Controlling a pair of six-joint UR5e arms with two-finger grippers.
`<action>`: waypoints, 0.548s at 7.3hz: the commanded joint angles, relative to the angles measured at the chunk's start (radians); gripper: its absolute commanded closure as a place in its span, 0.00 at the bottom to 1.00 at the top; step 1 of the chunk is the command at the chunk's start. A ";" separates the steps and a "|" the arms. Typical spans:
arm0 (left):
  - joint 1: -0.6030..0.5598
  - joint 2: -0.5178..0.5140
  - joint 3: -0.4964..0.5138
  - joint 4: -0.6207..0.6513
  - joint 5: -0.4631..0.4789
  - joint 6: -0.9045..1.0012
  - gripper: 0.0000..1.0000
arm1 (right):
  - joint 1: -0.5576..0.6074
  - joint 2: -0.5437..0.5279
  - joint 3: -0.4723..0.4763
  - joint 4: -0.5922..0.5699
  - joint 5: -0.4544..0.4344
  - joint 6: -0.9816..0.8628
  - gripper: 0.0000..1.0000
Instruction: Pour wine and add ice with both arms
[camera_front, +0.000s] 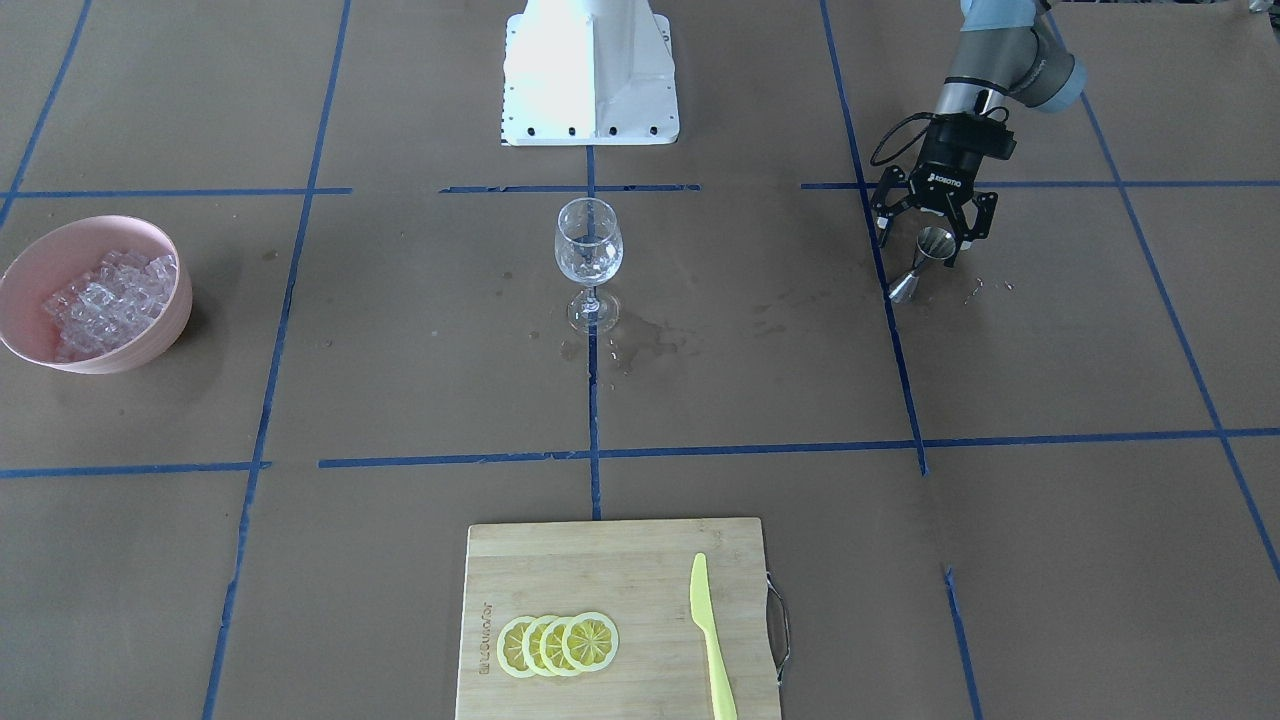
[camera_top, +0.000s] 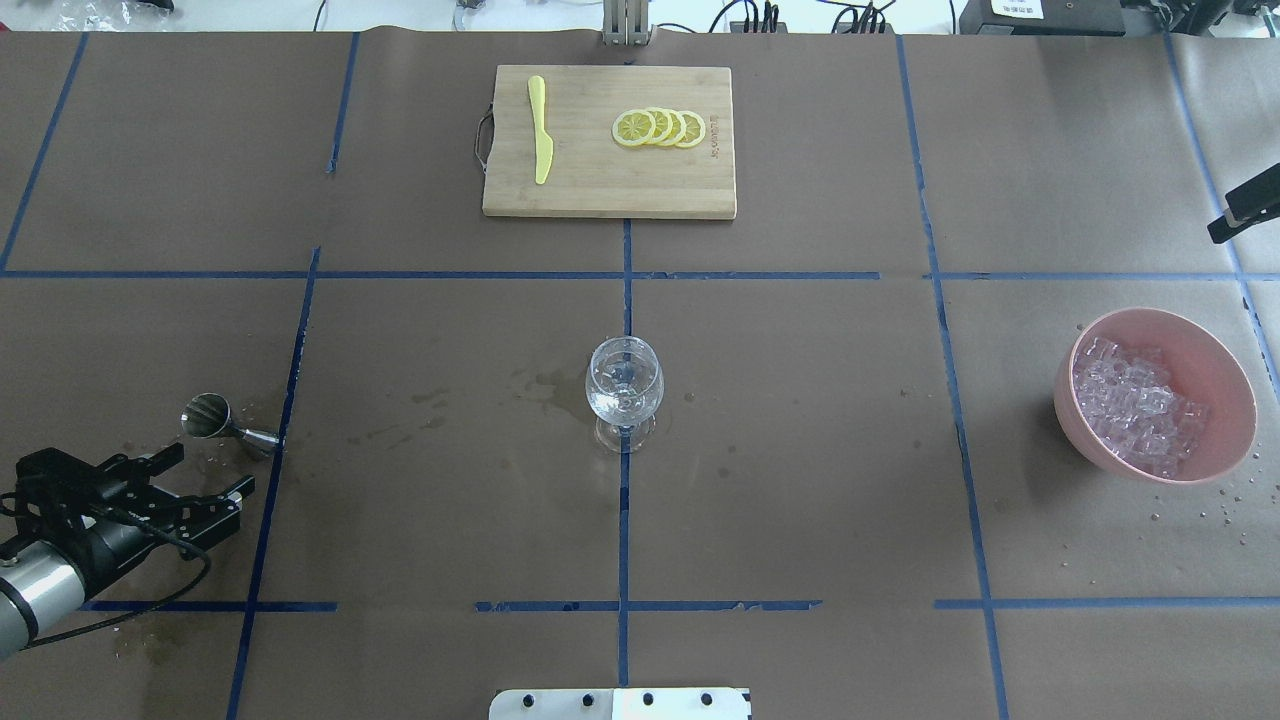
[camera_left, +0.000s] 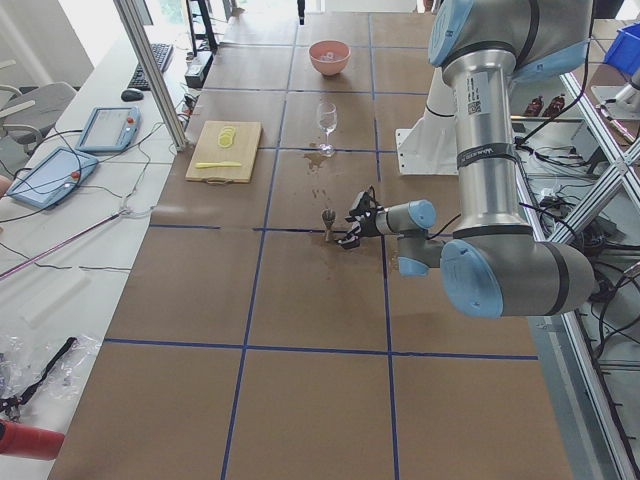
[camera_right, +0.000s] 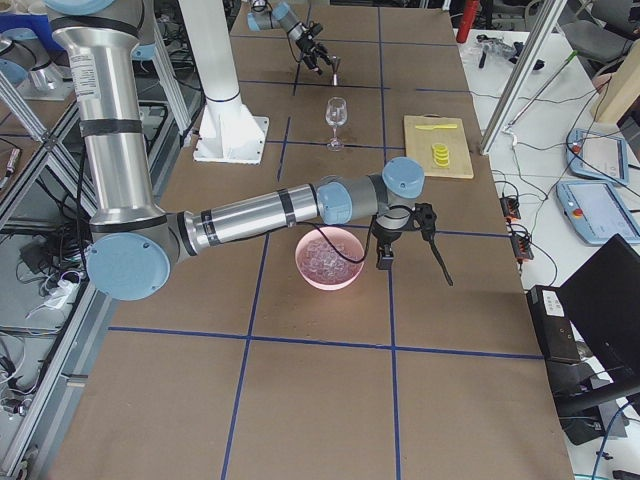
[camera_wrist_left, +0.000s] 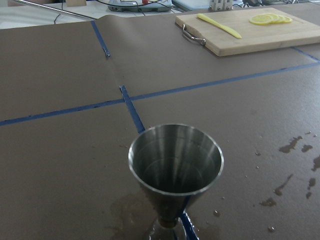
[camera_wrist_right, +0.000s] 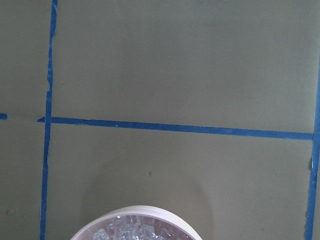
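Observation:
A clear wine glass (camera_front: 588, 255) stands upright at the table's middle. No wine shows in any view. A steel jigger (camera_top: 212, 415) stands on the brown paper at my left; its cup looks empty in the left wrist view (camera_wrist_left: 176, 159). My left gripper (camera_top: 208, 472) is open just behind the jigger and does not touch it. The ice (camera_top: 1135, 400) fills a pink bowl (camera_top: 1222, 385) at my right. My right gripper (camera_right: 405, 240) hangs beside that bowl's outer side. It shows clearly only in the exterior right view, where it is open.
A wooden cutting board (camera_front: 620, 570) at the far middle carries lemon slices (camera_front: 557, 643) and a yellow-green knife (camera_front: 710, 640). Wet stains (camera_front: 640, 345) lie around the glass's foot. The white base block (camera_front: 590, 70) stands at the near edge.

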 joint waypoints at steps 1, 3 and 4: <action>-0.064 0.114 -0.029 -0.001 -0.196 0.109 0.00 | -0.038 -0.010 0.024 -0.001 -0.002 0.009 0.00; -0.242 0.142 -0.006 -0.001 -0.387 0.282 0.00 | -0.095 -0.030 0.066 0.001 -0.007 0.142 0.00; -0.332 0.156 -0.003 -0.001 -0.524 0.393 0.00 | -0.129 -0.088 0.083 0.066 -0.022 0.146 0.00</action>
